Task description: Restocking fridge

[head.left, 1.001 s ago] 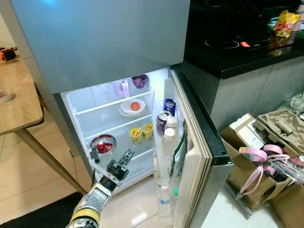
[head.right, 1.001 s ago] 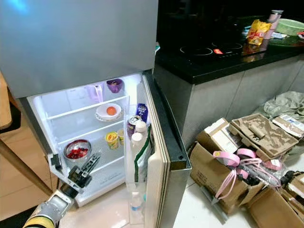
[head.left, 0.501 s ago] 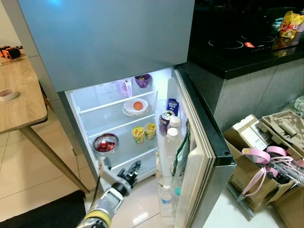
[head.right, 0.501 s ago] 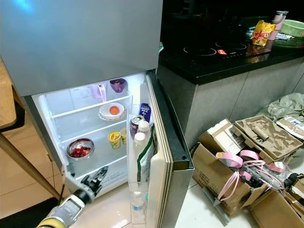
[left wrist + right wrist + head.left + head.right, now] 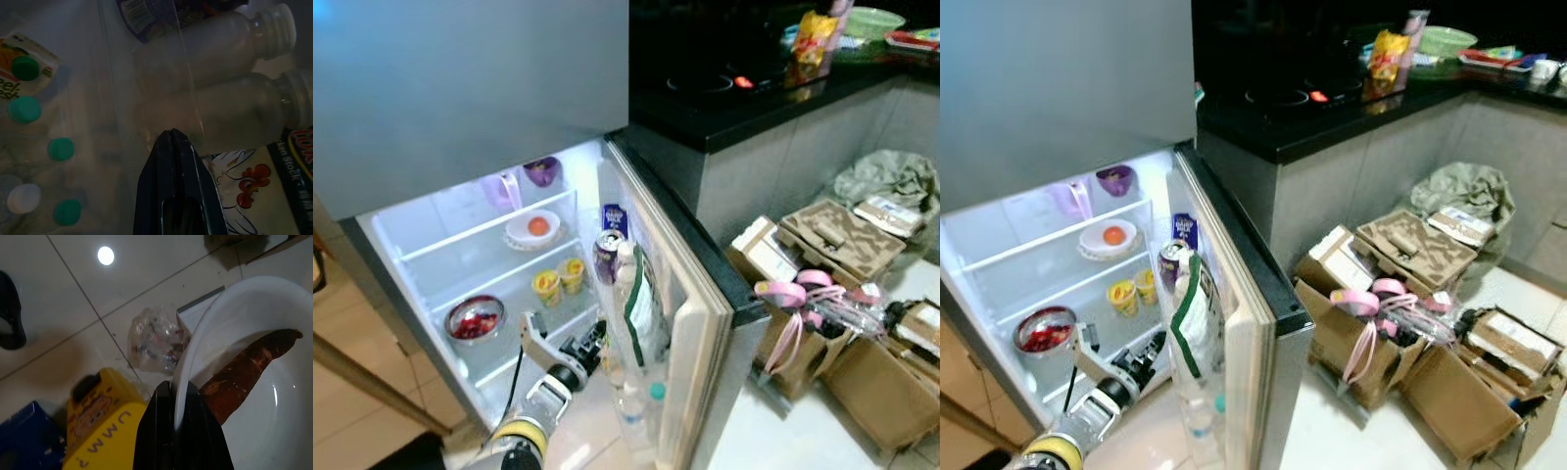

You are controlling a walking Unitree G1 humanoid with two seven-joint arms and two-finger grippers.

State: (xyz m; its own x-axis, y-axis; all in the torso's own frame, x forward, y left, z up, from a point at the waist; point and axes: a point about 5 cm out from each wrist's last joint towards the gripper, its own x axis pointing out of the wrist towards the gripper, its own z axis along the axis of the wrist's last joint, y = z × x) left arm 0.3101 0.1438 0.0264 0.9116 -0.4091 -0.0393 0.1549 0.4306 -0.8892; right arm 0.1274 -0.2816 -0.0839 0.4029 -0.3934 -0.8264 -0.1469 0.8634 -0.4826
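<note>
The fridge [image 5: 421,245] stands with its lower door [image 5: 705,323] swung open. On its shelves sit a purple cup [image 5: 543,171], a white plate with an orange [image 5: 533,227], two yellow cups [image 5: 558,282] and a steel bowl of red fruit [image 5: 475,318]. My left gripper [image 5: 592,343] is low in front of the fridge, beside the door rack. It is shut and empty [image 5: 171,131], pointing at pale bottles [image 5: 230,44] in the rack. My right gripper [image 5: 174,384] is shut on the rim of a white bowl [image 5: 220,303] that holds a brown root piece [image 5: 249,367], above the tiled floor.
Open cardboard boxes with pink straps [image 5: 822,323] crowd the floor right of the door. A dark counter with a hob [image 5: 744,98] runs behind. Under the right gripper lie a yellow case [image 5: 102,426], a blue object [image 5: 24,440] and a crumpled plastic bag [image 5: 154,342].
The head view has swung to the right, so the fridge sits further left. My left gripper has come away from the lower shelf and now sits by the door rack.
</note>
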